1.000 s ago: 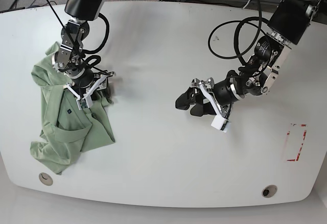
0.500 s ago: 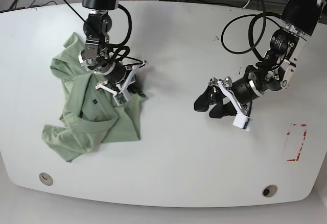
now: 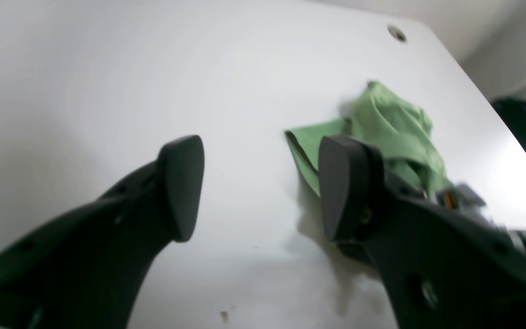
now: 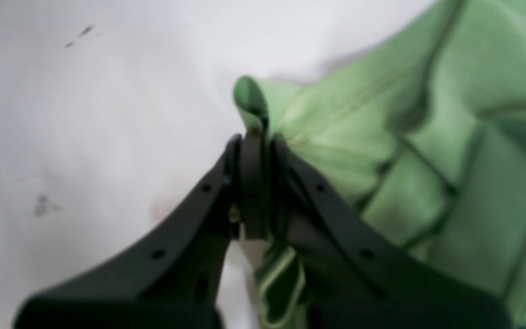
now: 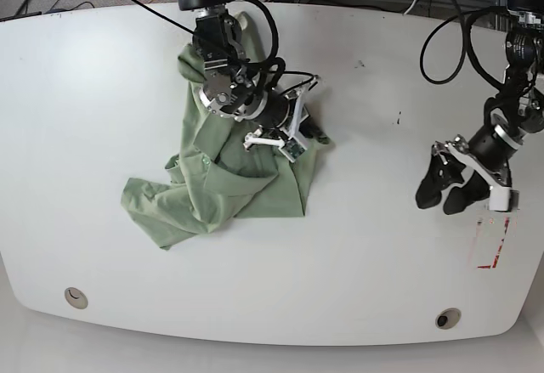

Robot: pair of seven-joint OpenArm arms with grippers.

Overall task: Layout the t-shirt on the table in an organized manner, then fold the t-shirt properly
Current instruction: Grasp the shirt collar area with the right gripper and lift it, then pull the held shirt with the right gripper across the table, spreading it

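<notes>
The glossy white worktop (image 5: 357, 254) is bare right of centre; the t-shirt (image 5: 221, 182) lies bunched left of the middle. Your right gripper (image 4: 256, 151) has its jaws clamped on a hem fold (keep it taut). The left gripper (image 3: 258, 187), jaws spread and empty, should take the opposite edge.

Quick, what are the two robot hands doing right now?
Left gripper: open, holding nothing.
Right gripper: shut on a fold of the t-shirt.

The t-shirt (image 5: 223, 188) is soft, creased green cloth; the table (image 5: 357, 262) is smooth, glossy white.
</notes>
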